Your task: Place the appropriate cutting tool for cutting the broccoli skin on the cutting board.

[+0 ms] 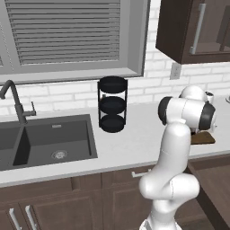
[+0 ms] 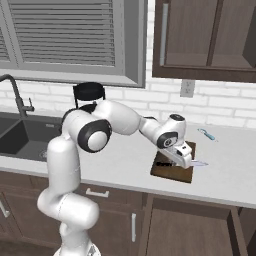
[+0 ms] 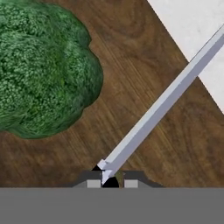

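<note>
From the left base view the arm hides most of it, just the cutting board [image 1: 203, 138] poking out at the right. Right base view: fingers [image 2: 186, 159] down over the board, knife [image 2: 199, 163] blade sticking off its right edge. Hand view: broccoli [image 3: 41, 65] on the board, fingers nearly closed around the knife's end. Looks like the drop-off; next it needs to let go fully and lift clear.

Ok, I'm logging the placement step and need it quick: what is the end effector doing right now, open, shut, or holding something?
End effector: nearly shut on the knife's black handle, just behind the long flat silver blade, low over the dark-brown wooden cutting board.
</note>
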Controlling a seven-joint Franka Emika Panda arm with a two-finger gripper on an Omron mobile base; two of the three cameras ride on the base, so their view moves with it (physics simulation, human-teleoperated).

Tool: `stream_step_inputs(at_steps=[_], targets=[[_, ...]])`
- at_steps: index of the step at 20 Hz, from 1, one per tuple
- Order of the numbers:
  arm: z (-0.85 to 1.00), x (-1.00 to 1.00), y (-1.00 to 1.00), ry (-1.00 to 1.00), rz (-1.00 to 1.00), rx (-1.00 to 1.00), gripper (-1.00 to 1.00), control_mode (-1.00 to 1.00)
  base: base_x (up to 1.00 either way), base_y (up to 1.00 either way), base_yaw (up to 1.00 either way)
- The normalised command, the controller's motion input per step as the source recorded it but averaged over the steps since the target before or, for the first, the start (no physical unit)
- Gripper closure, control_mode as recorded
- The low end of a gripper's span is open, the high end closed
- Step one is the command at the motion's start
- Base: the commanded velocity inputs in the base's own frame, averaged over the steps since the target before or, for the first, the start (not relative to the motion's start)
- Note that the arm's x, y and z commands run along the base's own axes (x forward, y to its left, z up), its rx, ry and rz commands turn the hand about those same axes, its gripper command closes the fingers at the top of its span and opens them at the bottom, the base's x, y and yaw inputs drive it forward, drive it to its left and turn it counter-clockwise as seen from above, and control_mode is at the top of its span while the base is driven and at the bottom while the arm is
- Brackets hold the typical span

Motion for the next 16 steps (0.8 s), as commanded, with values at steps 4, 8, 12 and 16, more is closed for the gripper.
stream_step_inputs(at_steps=[4, 8, 12, 16], targets=[[0.08, 0.0, 0.0, -0.04, 0.0, 0.0, -1.0, -1.0, 0.0, 0.0, 0.0], [0.1, 0.0, 0.0, -0.03, 0.0, 0.0, -1.0, -1.0, 0.0, 0.0, 0.0], [0.44, -0.28, 0.01, -0.13, 0.0, 0.0, -1.0, -1.0, 0.0, 0.0, 0.0], [0.54, -0.61, 0.3, -0.19, 0.0, 0.0, -1.0, -1.0, 0.0, 0.0, 0.0]])
